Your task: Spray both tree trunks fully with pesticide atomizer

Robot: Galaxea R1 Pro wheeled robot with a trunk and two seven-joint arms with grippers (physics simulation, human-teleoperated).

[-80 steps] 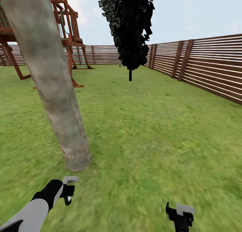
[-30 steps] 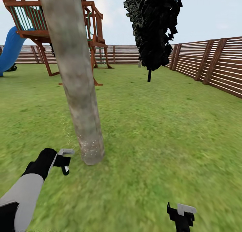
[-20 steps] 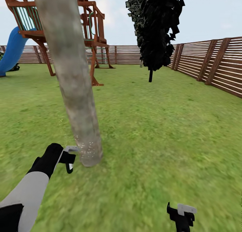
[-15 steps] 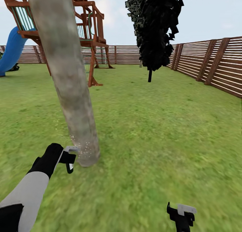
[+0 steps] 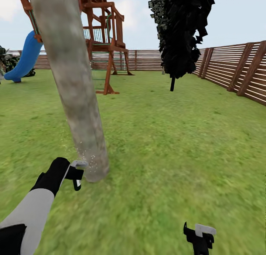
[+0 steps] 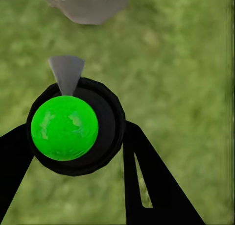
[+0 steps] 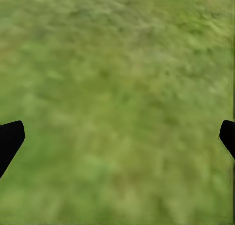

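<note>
The left gripper (image 5: 76, 173) is low over the grass (image 5: 166, 144), right next to the foot of the thick tree trunk (image 5: 77, 92). Its jaws are closed around the pesticide atomizer (image 6: 73, 127), a dark round bottle. From the left wrist view, the bottle shows a bright green round top and a small grey nozzle that points at the trunk. Tiny white specks dot the bark near the ground.

The right gripper (image 5: 199, 235) hangs low over bare grass, well away from the trunk. Its jaws are wide apart and hold nothing.

Behind the trunk stand a wooden play tower (image 5: 103, 36) and a blue slide (image 5: 26, 59). A thin black-leaved tree (image 5: 181, 29) stands farther back, near the brown fence (image 5: 236, 70).
</note>
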